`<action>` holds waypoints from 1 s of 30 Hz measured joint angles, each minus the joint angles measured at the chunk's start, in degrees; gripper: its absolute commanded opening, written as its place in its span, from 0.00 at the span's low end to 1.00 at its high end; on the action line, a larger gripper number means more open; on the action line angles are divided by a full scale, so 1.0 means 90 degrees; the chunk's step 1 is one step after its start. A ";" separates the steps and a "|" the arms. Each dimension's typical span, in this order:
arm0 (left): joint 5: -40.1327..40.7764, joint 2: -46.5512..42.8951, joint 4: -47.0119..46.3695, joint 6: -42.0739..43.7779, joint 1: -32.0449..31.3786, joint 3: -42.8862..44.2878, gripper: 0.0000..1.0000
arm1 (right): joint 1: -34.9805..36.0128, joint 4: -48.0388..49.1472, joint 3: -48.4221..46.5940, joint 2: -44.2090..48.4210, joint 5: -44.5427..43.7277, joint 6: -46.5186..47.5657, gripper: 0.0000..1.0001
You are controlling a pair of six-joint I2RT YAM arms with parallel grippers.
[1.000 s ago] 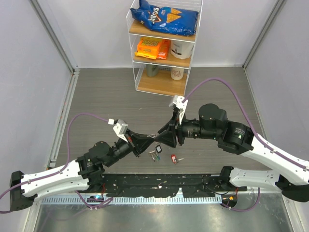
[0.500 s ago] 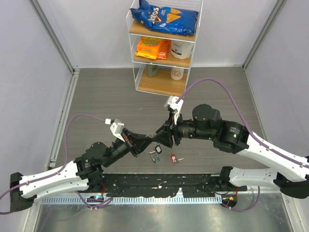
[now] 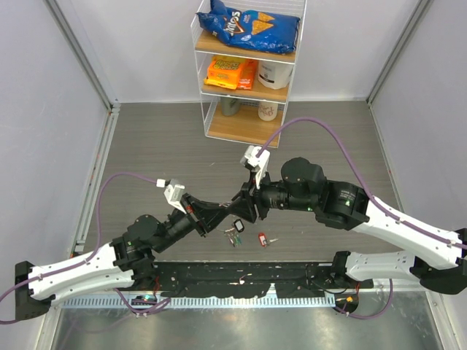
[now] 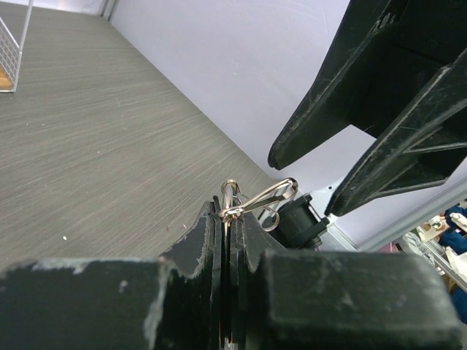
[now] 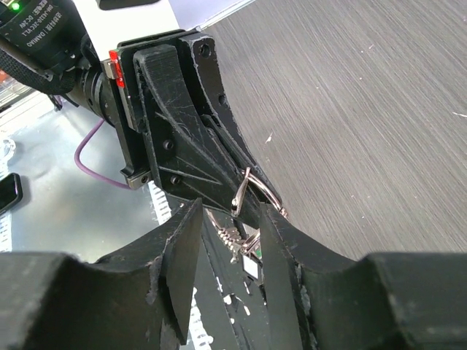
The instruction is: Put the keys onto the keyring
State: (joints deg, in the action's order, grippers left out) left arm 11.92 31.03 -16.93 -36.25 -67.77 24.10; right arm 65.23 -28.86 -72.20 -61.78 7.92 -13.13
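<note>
My left gripper [image 3: 226, 208] is shut on the keyring [image 4: 266, 195], a thin silver wire ring that sticks out of its closed fingertips [image 4: 211, 226]. In the right wrist view the keyring [image 5: 252, 188] stands at the left gripper's fingers [image 5: 197, 138]. Keys with a small tag [image 5: 244, 251] dangle under it, and they also show in the top view [image 3: 233, 233]. My right gripper [image 5: 228, 251] is open, its jaws on either side of the dangling keys, just short of the ring. A red-headed key [image 3: 263, 238] lies alone on the table.
A white wire shelf rack [image 3: 248, 109] stands at the back with a blue chip bag [image 3: 248, 25], orange packs [image 3: 232, 71] and cups. A black strip [image 3: 241, 278] runs along the near edge. Grey walls close in both sides.
The right arm has swung left and its gripper has closed in on the left gripper's tips. The left gripper has hardly moved, still gripping the ring.
</note>
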 measured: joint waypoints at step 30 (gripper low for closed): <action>-0.0019 -0.0063 0.0012 -0.0100 0.0000 -0.0005 0.00 | 0.0338 -0.0019 -0.0080 -0.0192 -0.0619 0.0306 0.06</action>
State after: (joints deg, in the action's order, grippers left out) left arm 11.75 30.46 -16.82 -37.15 -67.77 24.05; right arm 68.27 -29.04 -72.93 -63.51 2.35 -10.37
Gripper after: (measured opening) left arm 0.089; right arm 0.076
